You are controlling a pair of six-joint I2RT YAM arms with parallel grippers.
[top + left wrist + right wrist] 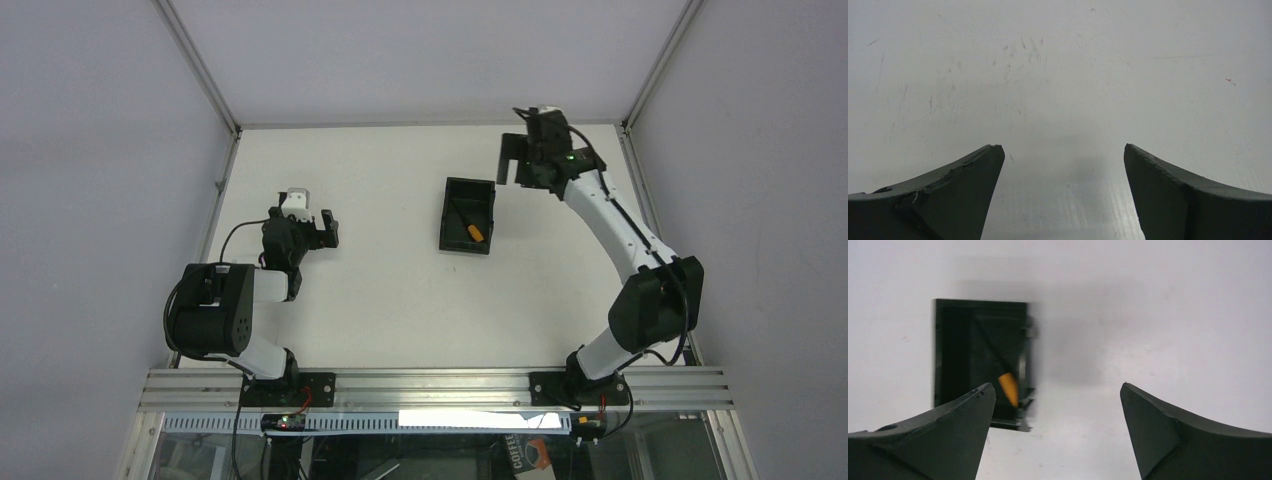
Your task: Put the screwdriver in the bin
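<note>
light: bright, even | shadows: soft | right wrist view: bin [955, 360] motion-blurred

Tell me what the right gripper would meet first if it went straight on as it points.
Probably bare table, just beside the bin; the open right gripper looks aimed past its wall, though depth is unclear.

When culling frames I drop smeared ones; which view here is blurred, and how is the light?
Right wrist: bin and screwdriver are smeared sideways, likely motion blur, while the right gripper is crisp. Left wrist: sharp, with a soft shadow on the table. Top: sharp, evenly lit.
</note>
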